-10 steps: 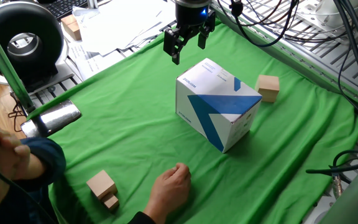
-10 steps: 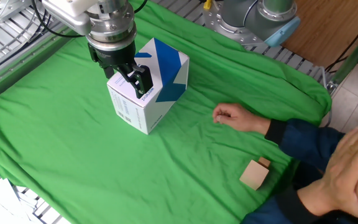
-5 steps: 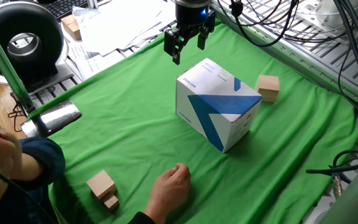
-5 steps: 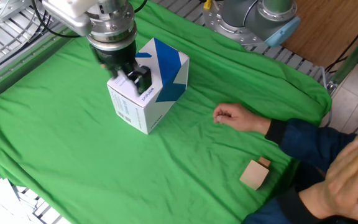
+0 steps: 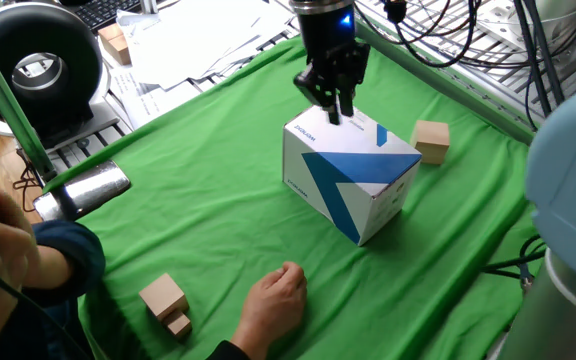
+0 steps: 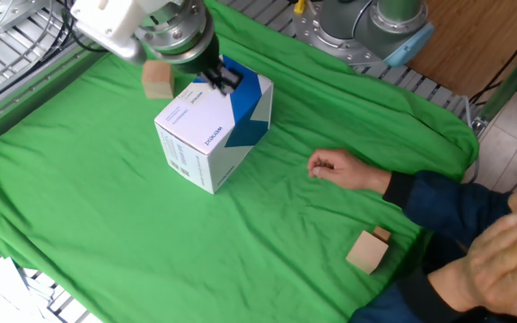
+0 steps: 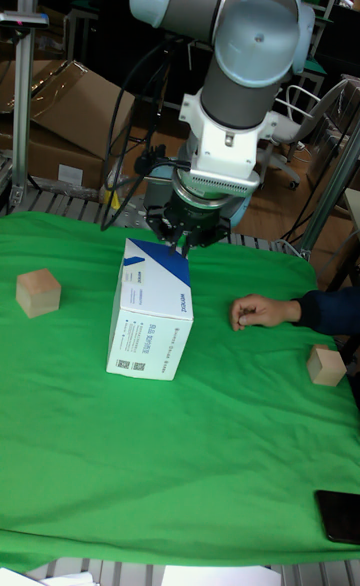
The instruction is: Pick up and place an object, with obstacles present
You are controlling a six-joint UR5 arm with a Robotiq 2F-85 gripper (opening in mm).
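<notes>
A green cloth (image 5: 198,220) covers the table, wrinkled and hanging over the edges; metal racks, cables and papers ring it, and the tall view shows a dim room with cardboard boxes behind the arm. The white-and-blue box (image 5: 351,168) stands mid-cloth. The cube (image 5: 431,141) rests on the cloth just beside the box, apart from it. The gripper (image 5: 336,102) hangs over the box's top, holding nothing; its fingers look close together, but how far apart I cannot tell. A person's hand (image 5: 273,301) lies on the cloth, near a joined block (image 5: 166,303). A dark item at the tall view's lower right is cut off.
</notes>
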